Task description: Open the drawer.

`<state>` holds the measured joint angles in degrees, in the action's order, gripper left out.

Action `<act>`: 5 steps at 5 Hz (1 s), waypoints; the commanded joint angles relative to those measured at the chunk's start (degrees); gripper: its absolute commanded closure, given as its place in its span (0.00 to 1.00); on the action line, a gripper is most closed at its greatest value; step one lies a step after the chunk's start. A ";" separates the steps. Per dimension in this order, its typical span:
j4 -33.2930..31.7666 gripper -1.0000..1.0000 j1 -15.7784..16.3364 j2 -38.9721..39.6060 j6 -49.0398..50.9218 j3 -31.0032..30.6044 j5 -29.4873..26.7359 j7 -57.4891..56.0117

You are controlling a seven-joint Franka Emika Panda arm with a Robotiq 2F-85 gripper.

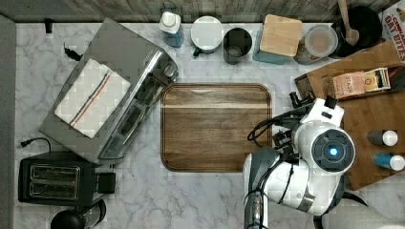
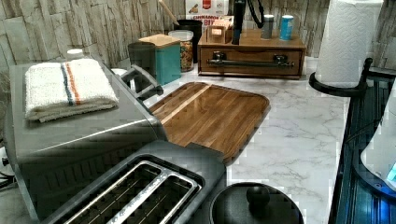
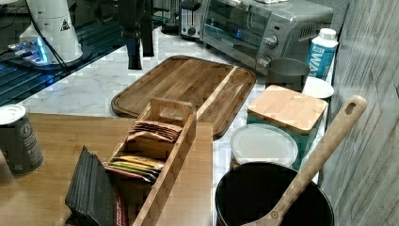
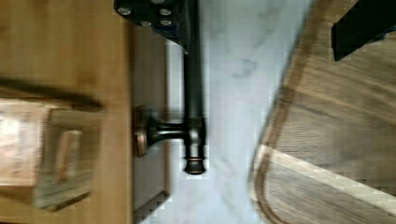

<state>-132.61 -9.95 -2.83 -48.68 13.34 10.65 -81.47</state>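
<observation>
- Marble counter point(image 2: 299, 135) lies bare between the cutting board point(image 2: 212, 116) and the drawer point(image 2: 252, 60) — a pale strip of free room in front of the drawer face.
- Drawer sits closed under the bamboo cabinet top point(image 2: 254, 42), at the far end of the counter in the left view; its face is flush with the cabinet frame.
- Bar handle point(image 2: 250, 61) runs level along the drawer face, long axis at a slight angle to the near edge of the cutting board; it stands off the face on two brackets.
- In the wrist view the handle point(image 4: 194, 93) crosses over the marble, one bracket point(image 4: 159, 130) joining it to the wood front, the knobbed end just past the bracket.
- Gripper point(image 4: 261, 18) is spread wide and holds nothing: one finger point(image 4: 159, 16) is over the handle by the cabinet edge, the other finger point(image 4: 364, 25) is over the cutting board.
- On the cabinet top stand a tea box point(image 3: 160, 141) and two cans; a paper towel roll point(image 2: 348, 39) stands beside the drawer, at the left view's right.
</observation>
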 commanded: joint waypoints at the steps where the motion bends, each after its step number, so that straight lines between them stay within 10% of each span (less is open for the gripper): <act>1: 1.11 0.00 -5.26 5.79 -6.18 2.02 -4.13 -11.95; 5: 0.83 0.00 -4.87 10.88 -12.28 3.11 -13.22 -16.76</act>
<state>-133.39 -13.00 9.08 -59.76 16.65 2.08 -94.06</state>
